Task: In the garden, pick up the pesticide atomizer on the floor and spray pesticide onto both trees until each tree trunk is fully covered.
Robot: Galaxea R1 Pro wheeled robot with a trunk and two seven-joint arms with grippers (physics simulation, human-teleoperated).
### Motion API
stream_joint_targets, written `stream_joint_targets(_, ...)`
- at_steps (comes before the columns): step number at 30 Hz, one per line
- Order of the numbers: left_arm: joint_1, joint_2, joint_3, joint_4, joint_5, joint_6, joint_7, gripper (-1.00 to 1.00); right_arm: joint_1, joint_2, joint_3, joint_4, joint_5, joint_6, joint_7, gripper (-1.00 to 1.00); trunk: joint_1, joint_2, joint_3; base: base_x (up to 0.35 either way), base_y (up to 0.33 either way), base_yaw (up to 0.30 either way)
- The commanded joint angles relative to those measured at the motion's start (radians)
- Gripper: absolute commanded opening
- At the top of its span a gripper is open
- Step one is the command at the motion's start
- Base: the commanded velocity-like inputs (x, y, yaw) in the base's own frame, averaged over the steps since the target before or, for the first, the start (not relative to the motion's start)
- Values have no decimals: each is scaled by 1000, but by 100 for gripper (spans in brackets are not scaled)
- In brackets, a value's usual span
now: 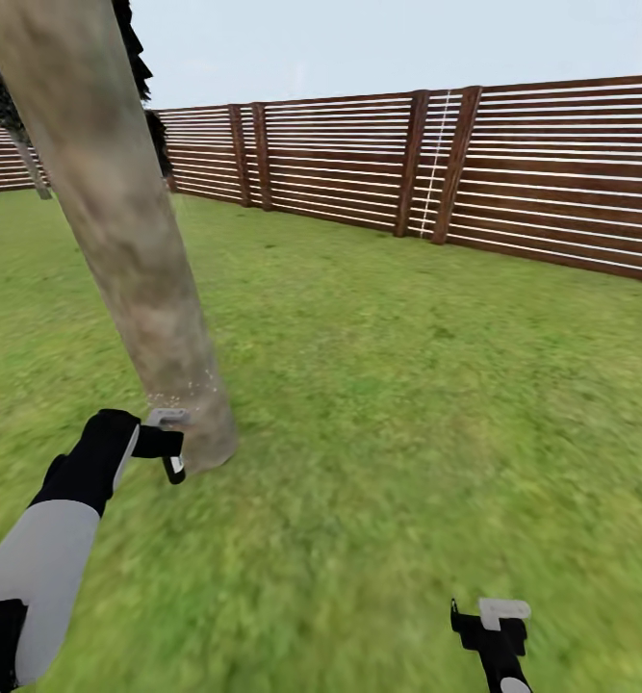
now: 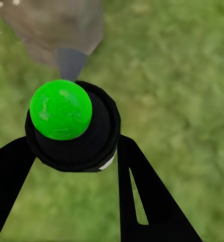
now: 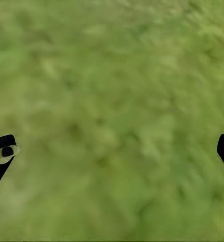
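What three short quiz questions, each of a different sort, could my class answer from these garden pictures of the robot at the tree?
1. True or false: the right gripper holds the atomizer.
2. Where do the white specks sit on the tree trunk? A) near its base B) at head height C) on the fence
3. Fill in: the atomizer's round top is coloured ____.

Key: 1 false, the left gripper holds it, while the right one is open above grass. 2 A. 3 green.

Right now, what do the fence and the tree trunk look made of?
The fence: brown horizontal slats on darker posts, seemingly stained wood, matte. The tree trunk: smooth, mottled beige-grey, bark-like, dull; tiny white specks dot its base beside the left gripper.
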Motion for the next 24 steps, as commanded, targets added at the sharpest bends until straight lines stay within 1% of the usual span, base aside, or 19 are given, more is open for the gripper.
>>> stream_joint_targets(1, -1, 1, 3, -1, -8, 4, -5, -100, -1, 0, -7, 1, 10, -3, -2, 100, 0, 0, -1, 236, -251, 15)
stream_joint_targets(7, -1, -6, 4, -2, -8, 2, 4, -100, 0, -1, -8, 1, 10, -3, -2, 100, 0, 0, -1, 188, -249, 2)
stream_joint_targets(9, -1, -4, 5, -2, -8, 2, 4, -100, -1, -1, -8, 0, 10, -3, -2, 100, 0, 0, -1, 161, -253, 0)
stream_joint_targets(11, -1, 12, 5, -1, -10, 1, 3, -100, -1, -1, -8, 1, 10, -3, -2, 100, 0, 0, -1, 150, -255, 0)
stream_joint_targets(12, 0, 58, 4, 1, -11, 2, 3, -100, -1, -1, -8, 0, 10, -2, -2, 100, 0, 0, -1, 64, -273, 89)
stream_joint_targets(13, 0, 55, 3, 0, -10, 2, 4, -100, -1, 0, -8, 0, 10, -2, -2, 100, 0, 0, -1, 21, -278, 216)
stream_joint_targets(14, 0, 47, 4, 0, -8, 3, 5, -100, -1, 0, -7, 0, 10, -2, -2, 100, 0, 0, -1, 66, -280, 262)
stream_joint_targets(16, 0, 42, 6, 0, -8, 3, 16, -100, -1, 0, -7, 1, 10, -2, -2, 100, 0, 0, -1, 110, -280, 271)
stream_joint_targets(17, 0, 49, 18, 2, -8, 3, 34, -100, -1, 0, -7, 1, 10, -2, -2, 100, 0, 0, -1, 151, -276, 276)
stream_joint_targets(19, 12, 66, 89, 2, -9, 0, 70, -100, -1, 0, -7, 1, 10, -2, -2, 100, 0, 0, -1, 163, -273, 278)
stream_joint_targets(20, 21, 70, 105, 2, -10, 0, 75, -100, -1, 0, -7, 1, 10, -2, -2, 100, 0, 0, -1, 167, -271, 278)
stream_joint_targets(21, 30, 72, 117, 2, -10, -1, 80, -100, -1, 0, -7, 2, 10, -2, -2, 100, 0, 0, -1, 168, -271, 278)
stream_joint_targets(22, 37, 70, 119, 2, -10, -1, 83, -100, -1, 0, -7, 2, 10, -2, -2, 100, 0, 0, -1, 169, -270, 249)
stream_joint_targets(24, 41, 54, 106, 7, -7, -1, 85, -100, -1, 0, -7, 2, 10, -2, -2, 100, 0, 0, -1, 170, -270, 118)
